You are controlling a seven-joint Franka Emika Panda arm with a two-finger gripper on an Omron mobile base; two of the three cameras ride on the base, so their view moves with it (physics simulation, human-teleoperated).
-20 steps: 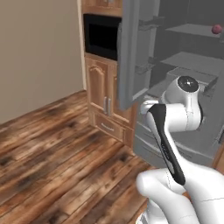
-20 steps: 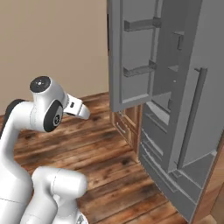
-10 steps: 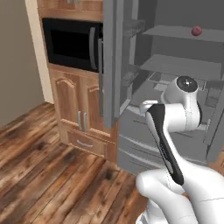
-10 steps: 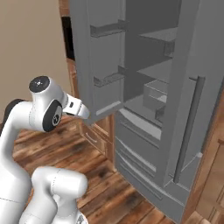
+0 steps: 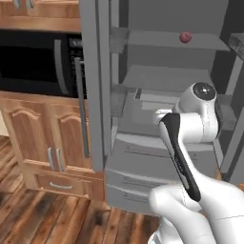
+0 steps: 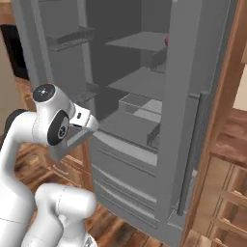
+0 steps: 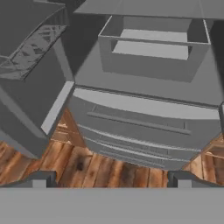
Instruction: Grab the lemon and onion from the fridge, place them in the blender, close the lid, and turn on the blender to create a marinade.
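Closer now, the open grey fridge (image 5: 143,143) shows the small reddish onion (image 5: 185,36); tool (image 7: 111,178) spread, empty.

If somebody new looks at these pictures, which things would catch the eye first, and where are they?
The open grey fridge fills the middle, its shelves and lower drawers bare to see. One small reddish-purple onion sits alone on the upper shelf, the only colour inside. The white arm stands in front of the fridge, and a black microwave is set in wooden cabinets to the left.
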